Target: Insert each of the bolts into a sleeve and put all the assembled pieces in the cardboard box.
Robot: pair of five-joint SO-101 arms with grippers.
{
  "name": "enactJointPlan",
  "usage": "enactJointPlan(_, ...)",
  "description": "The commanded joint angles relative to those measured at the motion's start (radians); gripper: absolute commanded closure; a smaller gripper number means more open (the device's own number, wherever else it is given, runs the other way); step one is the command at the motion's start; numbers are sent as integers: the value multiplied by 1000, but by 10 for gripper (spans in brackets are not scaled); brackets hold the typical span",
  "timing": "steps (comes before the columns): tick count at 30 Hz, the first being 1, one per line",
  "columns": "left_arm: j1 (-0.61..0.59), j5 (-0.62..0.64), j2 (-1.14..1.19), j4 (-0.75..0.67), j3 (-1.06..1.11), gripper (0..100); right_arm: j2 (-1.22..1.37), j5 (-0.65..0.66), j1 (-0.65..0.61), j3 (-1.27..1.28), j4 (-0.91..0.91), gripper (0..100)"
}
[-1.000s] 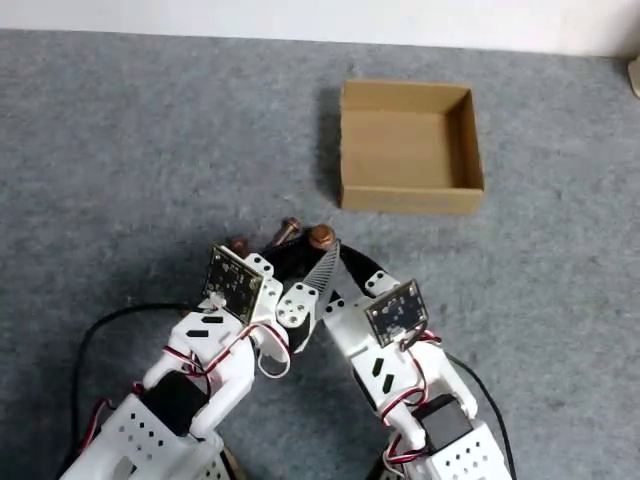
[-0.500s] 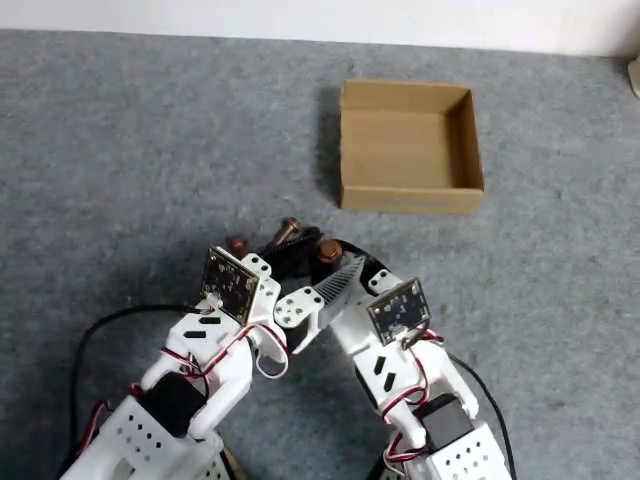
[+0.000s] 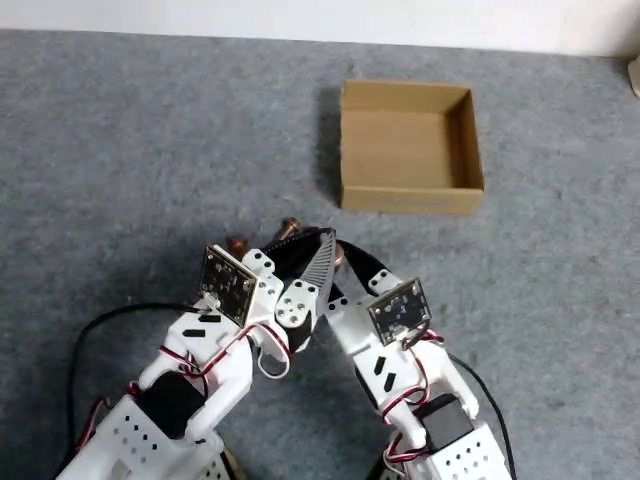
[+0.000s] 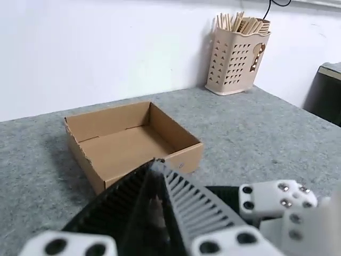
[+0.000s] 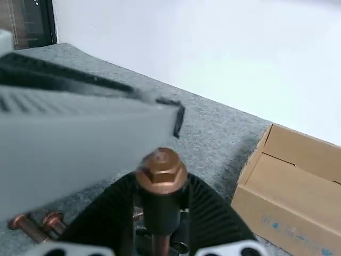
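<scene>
Ribbed black right fingers [image 5: 106, 221] clasp a coppery hex-headed bolt [image 5: 161, 173], seemingly upright.

Glossy copper bolt [image 5: 161, 172], matt cardboard box [image 3: 405, 150]

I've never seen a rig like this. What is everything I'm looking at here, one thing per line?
cardboard box: one, brown, open-topped, on the table beyond the arms
loose bolts: two, copper-coloured, lying on the table by the grippers
held bolt: one, copper-coloured, upright in the right gripper
stick holder: one, beige, perforated, full of wooden sticks, against the wall
dark object: one, black, near the stick holder; cannot tell what it is
table: one, grey carpet-like top
wall: one, white, behind the table
left gripper: one, black and grey, close beside the right one
right gripper: one, black, shut on the held bolt
arms: two, white, side by side at the near edge
</scene>
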Motion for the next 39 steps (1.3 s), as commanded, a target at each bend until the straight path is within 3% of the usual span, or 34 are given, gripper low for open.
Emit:
enactJointPlan(1, 12, 0, -10, 5, -74, 994, -16, -6, 8, 125, -4, 994)
enactJointPlan(3, -15, 40, -10, 5, -76, 994, -15, -6, 8, 125, -4, 994)
enactJointPlan(10, -338, 203, 85, 2, -79, 994, -12, -14, 8, 31, 157, 994)
enactJointPlan(16, -390, 198, 475, -2, -177, 994, -10, -8, 47, -53, 209, 994)
enactJointPlan(23, -567, 201, 895, 2, -381, 994, 62, 5, 205, -185, 245, 994)
enactJointPlan(29, -607, 203, 1010, 2, -461, 994, 572, 115, 239, -572, 240, 994)
enactJointPlan(34, -607, 203, 1017, 0, -464, 994, 1170, 114, 354, -1122, 254, 994)
enactJointPlan(39, -607, 203, 1018, -2, -464, 994, 1756, 114, 432, -1778, 467, 994)
